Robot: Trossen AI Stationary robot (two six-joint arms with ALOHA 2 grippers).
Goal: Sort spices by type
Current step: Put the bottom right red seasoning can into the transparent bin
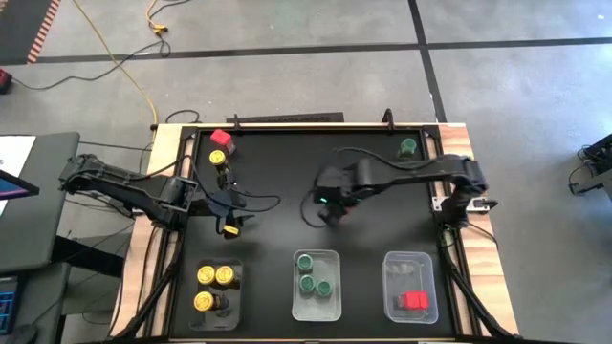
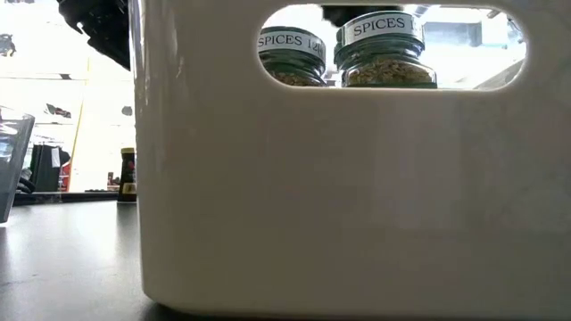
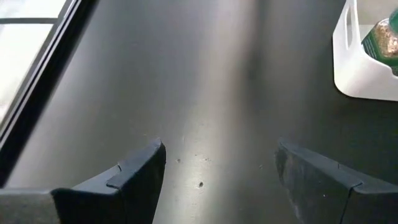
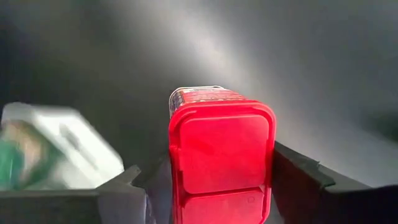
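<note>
Item: one red-lidded spice jar (image 4: 221,152), lodged between my right gripper (image 4: 211,186) fingers, jaws closed against its sides. My left gripper (image 3: 221,180): jaws wide apart, holding nothing, bare black table (image 3: 186,81) between them.

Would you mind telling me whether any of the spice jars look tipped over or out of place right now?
None do. In the right tray, the red-lidded jar stands upright. In the left tray, all three yellow-lidded jars stand upright. The green-lidded jars in the middle tray look upright.
</note>
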